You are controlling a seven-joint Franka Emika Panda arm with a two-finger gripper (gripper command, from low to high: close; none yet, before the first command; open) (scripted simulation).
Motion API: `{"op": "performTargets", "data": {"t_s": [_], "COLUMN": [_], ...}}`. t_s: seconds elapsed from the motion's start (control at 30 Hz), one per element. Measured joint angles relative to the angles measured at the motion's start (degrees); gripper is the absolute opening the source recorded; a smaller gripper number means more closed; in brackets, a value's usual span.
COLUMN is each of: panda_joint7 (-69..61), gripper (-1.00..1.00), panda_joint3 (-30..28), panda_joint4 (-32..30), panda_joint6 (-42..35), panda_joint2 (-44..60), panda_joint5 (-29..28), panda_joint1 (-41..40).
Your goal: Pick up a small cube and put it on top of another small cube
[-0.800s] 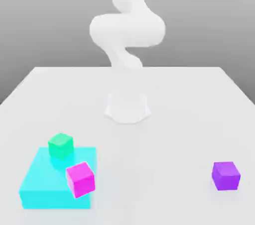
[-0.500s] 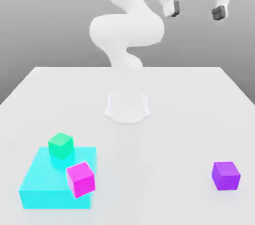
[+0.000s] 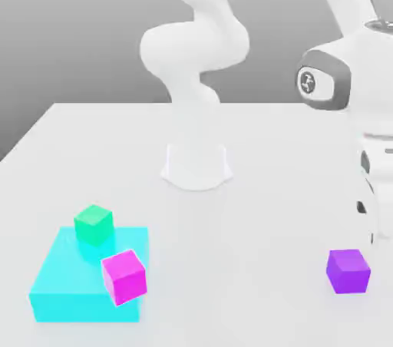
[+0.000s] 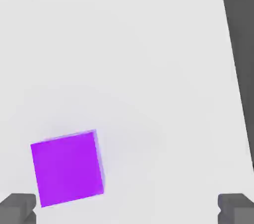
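The small violet-purple cube lies on the white table near the front of the exterior view's right. My hand hangs just above and behind it, at that view's right edge. In the hand view my gripper is open, its two dark fingertips wide apart with nothing between them. There the violet cube lies off-centre, close to one fingertip. A magenta-pink cube sits tilted on the front corner of a flat cyan block. A green cube rests on that block's back edge.
The arm's white base stands at the middle of the table. The table's edge runs close to the violet cube, with dark floor beyond it. Bare table lies between the cyan block and the violet cube.
The arm has swung down on the exterior view's right, from high above the table to just over the violet cube. None of the cubes has moved.
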Motion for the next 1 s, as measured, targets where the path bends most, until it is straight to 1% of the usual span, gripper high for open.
{"op": "performTargets", "data": {"t_s": [0.17, 0.2, 0.43, 0.6, 0.63, 0.7, 0.83, 0.9, 1.0], "panda_joint7": [1.05, 1.36, 1.5, -0.56, -1.54, -4.18, -9.34, -12.02, -15.75], "gripper": [0.0, -1.0, -1.0, -1.0, -1.0, -1.0, -1.0, -1.0, -1.0], "panda_joint3": [-1.38, -1.67, -1.69, 0.12, -0.51, -3.59, -8.98, -11.07, -16.02], "panda_joint4": [1.26, 1.53, 1.54, -0.17, -0.7, -1.98, -4.74, -6.17, -8.36], "panda_joint6": [7.83, 9.04, 8.99, 1.72, 0.26, -2.32, -7.14, -9.42, -12.69], "panda_joint2": [10.41, 11.91, 12.0, 2.98, 0.89, -3.29, -11.4, -15.29, -20.85], "panda_joint5": [-3.61, -4.07, -4.23, -1.52, -1.22, -1.48, -3.17, -3.99, -5.65], "panda_joint1": [1.47, 1.66, 1.67, 0.41, -0.6, -3.89, -17.52, -20.39, -25.42]}}
